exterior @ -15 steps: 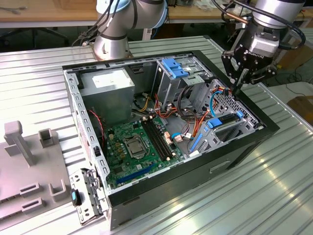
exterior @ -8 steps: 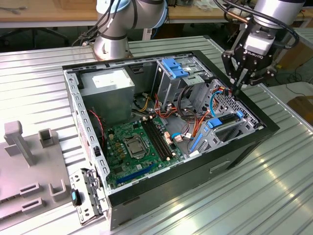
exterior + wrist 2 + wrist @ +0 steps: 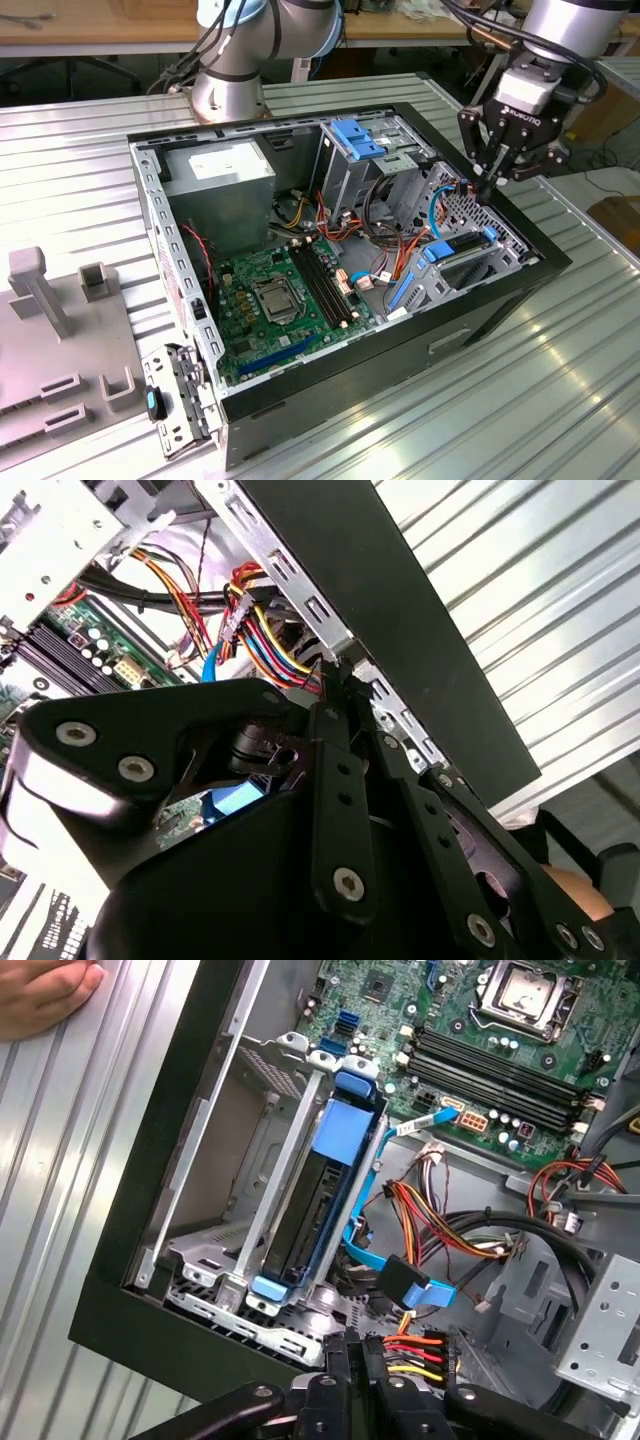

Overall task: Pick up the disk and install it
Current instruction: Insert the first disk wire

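The disk (image 3: 458, 250) is a dark drive in a bright blue carrier. It sits in the metal cage at the case's front corner, on the exterior view's right. In the first wrist view the disk (image 3: 318, 1195) stands on edge between the cage's rails, with a blue cable running beside it. My gripper (image 3: 487, 188) hangs just above the case's right wall, beside the cage and apart from the disk. Its black fingers (image 3: 352, 1365) are nearly closed, most likely with something thin between them. In the second wrist view the gripper (image 3: 335, 672) points at the case's metal edge beside a bundle of coloured wires.
The open computer case (image 3: 500, 300) lies on a ribbed metal table. Inside are a green motherboard (image 3: 270, 300), a grey power supply (image 3: 220, 185), a cage with a light-blue latch (image 3: 357, 140) and loose wires (image 3: 440, 1225). A hand (image 3: 45, 995) rests on the table beside the case. Grey fixtures (image 3: 50, 300) stand at the exterior view's left.
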Controlling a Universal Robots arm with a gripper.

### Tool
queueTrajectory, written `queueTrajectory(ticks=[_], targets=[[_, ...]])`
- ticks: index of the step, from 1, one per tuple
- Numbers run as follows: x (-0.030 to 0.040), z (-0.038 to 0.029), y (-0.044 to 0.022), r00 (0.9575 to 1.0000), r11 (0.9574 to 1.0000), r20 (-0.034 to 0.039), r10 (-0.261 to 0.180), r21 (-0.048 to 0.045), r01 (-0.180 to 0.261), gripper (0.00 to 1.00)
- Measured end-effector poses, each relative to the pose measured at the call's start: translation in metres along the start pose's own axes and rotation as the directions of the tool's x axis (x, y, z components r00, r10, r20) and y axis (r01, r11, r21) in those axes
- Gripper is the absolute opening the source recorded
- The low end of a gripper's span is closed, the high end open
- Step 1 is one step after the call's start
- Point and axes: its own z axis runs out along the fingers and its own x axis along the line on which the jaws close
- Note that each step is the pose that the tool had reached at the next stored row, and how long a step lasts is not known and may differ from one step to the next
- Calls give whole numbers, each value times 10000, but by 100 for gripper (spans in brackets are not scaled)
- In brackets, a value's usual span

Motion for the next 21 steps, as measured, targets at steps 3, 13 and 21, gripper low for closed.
queueTrajectory(ticks=[3,13,21], targets=[[21,8,9,9995,9995,-11,318,-38,-318,16],[20,35,11,9795,9793,-86,2011,-235,-2013,16],[48,51,136,9731,9727,-102,2303,-267,-2305,16]])
